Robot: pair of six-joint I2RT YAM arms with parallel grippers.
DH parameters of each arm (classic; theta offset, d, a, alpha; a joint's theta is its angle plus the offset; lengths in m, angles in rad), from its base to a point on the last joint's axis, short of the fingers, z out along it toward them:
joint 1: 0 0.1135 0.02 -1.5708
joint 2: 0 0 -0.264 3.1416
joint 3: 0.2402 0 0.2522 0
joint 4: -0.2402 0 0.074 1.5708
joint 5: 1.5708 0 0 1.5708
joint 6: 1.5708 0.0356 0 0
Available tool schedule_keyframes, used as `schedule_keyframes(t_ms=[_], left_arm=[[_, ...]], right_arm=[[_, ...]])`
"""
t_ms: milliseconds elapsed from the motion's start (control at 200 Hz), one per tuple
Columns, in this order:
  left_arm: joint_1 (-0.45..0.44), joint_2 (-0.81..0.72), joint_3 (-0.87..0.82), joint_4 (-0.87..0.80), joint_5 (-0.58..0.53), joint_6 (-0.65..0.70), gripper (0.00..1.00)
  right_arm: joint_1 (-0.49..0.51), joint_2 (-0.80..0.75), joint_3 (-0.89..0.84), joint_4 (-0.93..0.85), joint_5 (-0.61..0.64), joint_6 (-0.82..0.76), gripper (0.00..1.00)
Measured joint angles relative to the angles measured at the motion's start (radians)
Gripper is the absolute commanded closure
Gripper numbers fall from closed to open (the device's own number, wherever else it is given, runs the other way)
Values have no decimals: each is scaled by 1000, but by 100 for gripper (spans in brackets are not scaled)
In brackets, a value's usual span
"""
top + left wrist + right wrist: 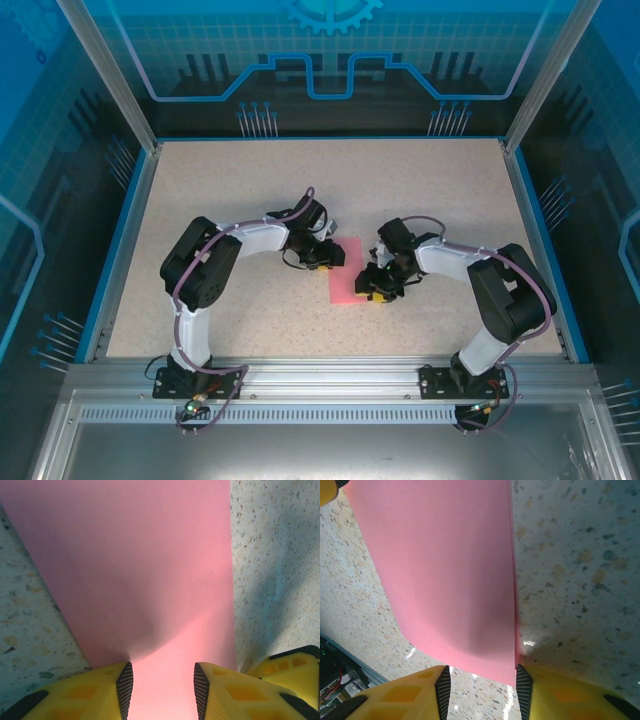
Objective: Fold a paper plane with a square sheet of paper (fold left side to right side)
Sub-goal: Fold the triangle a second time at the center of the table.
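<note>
Top camera sits high, above and behind the arm bases (195,378), tilted down and forward. Wide view, with the whole table (250,190) and both arms in frame. Left wrist camera rides right behind the left gripper (160,682), very close to the surface, looking past the fingertips along the pink paper (150,570). Right wrist camera is set the same behind the right gripper (481,680), at a different edge. All three views share the paper and the speckled table around it.
</note>
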Motion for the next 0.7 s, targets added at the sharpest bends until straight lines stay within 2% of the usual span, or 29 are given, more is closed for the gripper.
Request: schedule_keyframes(t_ms=[445,700], left_arm=[[0,0,0,1,0,0,59],[-2,-2,0,35,26,-10,54]], right_arm=[[-1,0,-11,72,-33,47,57],[-4,0,-40,119,-59,76,55]])
